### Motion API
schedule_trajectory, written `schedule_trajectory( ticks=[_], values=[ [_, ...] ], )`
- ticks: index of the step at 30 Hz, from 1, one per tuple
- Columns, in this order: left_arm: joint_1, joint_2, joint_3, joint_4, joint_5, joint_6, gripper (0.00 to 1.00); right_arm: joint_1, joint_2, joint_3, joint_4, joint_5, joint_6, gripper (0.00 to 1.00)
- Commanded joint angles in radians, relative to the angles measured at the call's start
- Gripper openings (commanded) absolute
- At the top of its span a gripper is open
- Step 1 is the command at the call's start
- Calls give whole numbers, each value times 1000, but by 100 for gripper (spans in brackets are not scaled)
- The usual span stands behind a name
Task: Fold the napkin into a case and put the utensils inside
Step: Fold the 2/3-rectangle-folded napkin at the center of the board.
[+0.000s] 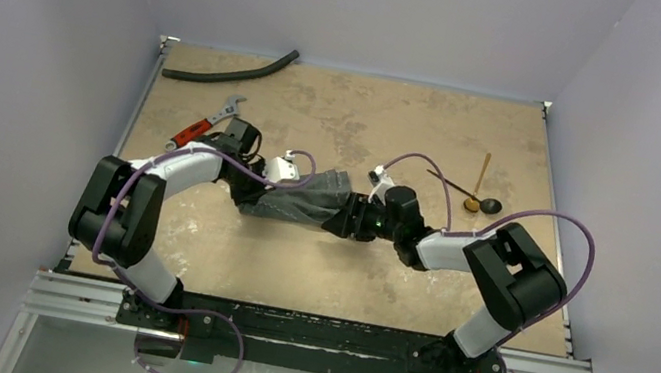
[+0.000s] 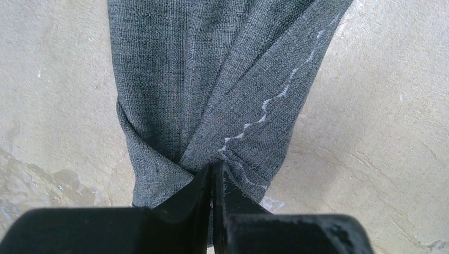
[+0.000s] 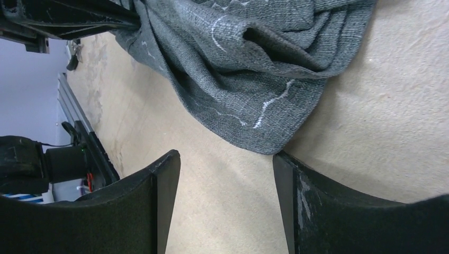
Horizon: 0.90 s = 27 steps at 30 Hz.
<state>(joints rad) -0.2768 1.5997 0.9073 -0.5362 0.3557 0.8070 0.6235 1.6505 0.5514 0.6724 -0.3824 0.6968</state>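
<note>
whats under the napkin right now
Only bare table shows around the bunched napkin; both utensils lie apart, off to the right. Anything beneath the cloth's folds is covered.

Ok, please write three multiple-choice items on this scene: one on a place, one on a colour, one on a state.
1. Where do the utensils lie relative to the napkin?
A) on top of it
B) to its right, apart from it
C) wrapped inside it

2. What colour is the handle of the wrench?
A) blue
B) red
C) green

3. How is the right hand?
A) open
B) shut on the napkin
C) shut on a spoon

Answers:
1 B, a gap separates them in the top view.
2 B, the top view shows red.
3 A, its fingers stand apart, with the napkin ahead of them.
</note>
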Motion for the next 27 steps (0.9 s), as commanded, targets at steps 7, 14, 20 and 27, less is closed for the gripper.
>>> schedule_trajectory(
  ticks=[7,14,20,27],
  values=[
    [7,-1,-60,44,-41,59,0,16,-14,58,119,52,17,66],
    [7,0,-12,19,-8,10,0,16,51,88,131,90,23,62],
    [9,26,54,-43,55,-48,0,20,89,118,152,108,24,56],
    [25,65,24,-28,20,-21,0,54,-34,85,105,93,-221,68]
  ],
)
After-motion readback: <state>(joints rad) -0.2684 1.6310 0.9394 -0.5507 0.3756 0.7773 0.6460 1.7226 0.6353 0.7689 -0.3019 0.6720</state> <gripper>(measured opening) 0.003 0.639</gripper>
